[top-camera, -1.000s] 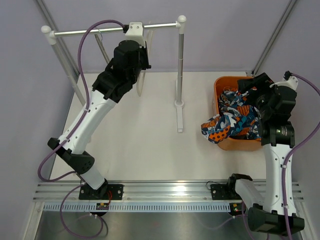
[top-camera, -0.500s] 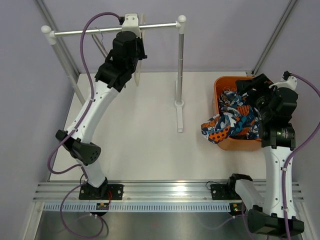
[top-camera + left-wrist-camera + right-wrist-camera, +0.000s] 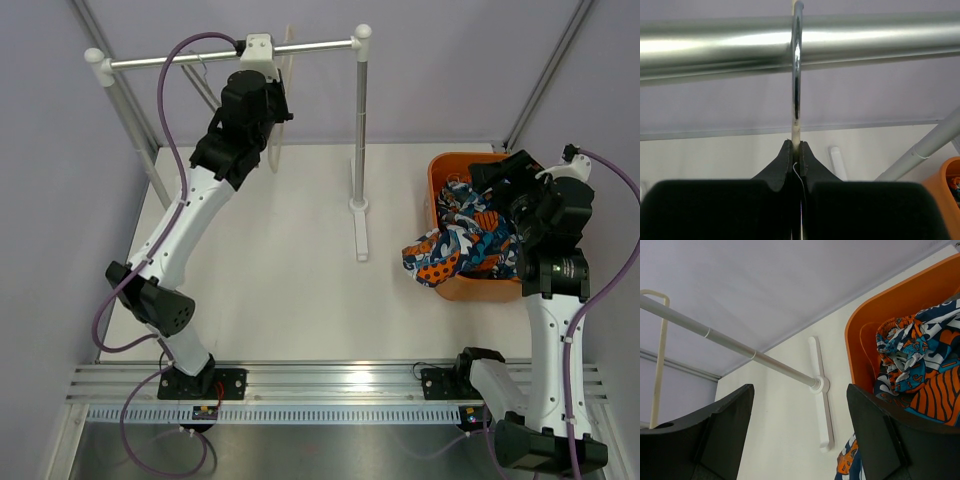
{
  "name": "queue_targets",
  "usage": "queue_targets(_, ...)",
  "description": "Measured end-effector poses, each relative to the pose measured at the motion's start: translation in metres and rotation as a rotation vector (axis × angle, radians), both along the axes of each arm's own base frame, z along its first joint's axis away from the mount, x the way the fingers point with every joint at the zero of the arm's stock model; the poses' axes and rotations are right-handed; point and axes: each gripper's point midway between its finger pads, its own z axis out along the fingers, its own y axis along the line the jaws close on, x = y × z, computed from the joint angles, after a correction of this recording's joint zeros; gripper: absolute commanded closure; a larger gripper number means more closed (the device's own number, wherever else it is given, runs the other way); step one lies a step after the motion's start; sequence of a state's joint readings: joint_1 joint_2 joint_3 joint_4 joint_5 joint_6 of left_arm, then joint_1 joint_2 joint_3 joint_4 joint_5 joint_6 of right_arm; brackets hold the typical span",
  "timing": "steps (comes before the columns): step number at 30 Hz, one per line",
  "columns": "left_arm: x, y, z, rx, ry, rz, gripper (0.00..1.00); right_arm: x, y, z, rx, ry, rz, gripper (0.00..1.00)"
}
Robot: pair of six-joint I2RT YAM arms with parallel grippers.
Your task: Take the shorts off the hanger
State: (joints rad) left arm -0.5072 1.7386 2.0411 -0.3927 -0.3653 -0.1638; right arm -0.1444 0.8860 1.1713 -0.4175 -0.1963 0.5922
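The printed shorts [image 3: 465, 245] lie bunched in the orange bin [image 3: 437, 170], one leg hanging over its left rim; they also show in the right wrist view [image 3: 920, 365]. The cream hanger [image 3: 283, 110] hangs at the rail [image 3: 220, 58], bare. My left gripper [image 3: 796, 147] is shut on the hanger's neck [image 3: 795, 132] just under its metal hook [image 3: 797, 60], which sits over the rail [image 3: 715, 47]. In the top view the left gripper [image 3: 268, 60] is right at the rail. My right gripper [image 3: 800, 440] is open and empty above the bin [image 3: 875, 330].
The rail stand's right post [image 3: 358, 130] and its cross foot [image 3: 358, 215] stand mid-table, between the arms. Frame struts rise at the back left [image 3: 130, 120] and back right [image 3: 545, 90]. The bin sits at the table's right side.
My left arm has shifted the hanger a little at the rail, its hook now over the bar. The right arm has barely moved.
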Motion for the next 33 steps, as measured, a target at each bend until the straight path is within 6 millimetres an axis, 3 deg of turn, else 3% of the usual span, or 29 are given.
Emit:
queue_targets(7, -0.017, 0.006, 0.0, -0.016, -0.013, -0.016, 1.0, -0.003, 0.0, 0.001, -0.002, -0.006, 0.0, 0.16)
queue_targets(14, -0.023, 0.01, 0.0, -0.015, -0.014, -0.015, 0.82, -0.003, 0.001, -0.002, -0.002, -0.002, 0.001, 0.16)
queue_targets(21, -0.025, 0.011, -0.015, 0.019, 0.03, -0.021, 0.59, -0.004, 0.001, -0.002, -0.008, -0.002, 0.008, 0.15)
queue_targets(25, -0.029, 0.011, -0.01, 0.029, 0.02, -0.04, 0.46, -0.004, 0.001, -0.002, -0.012, -0.001, 0.008, 0.15)
queue_targets(33, -0.056, 0.003, 0.019, 0.045, -0.046, -0.098, 0.36, -0.006, 0.002, -0.006, -0.018, 0.014, 0.012, 0.1)
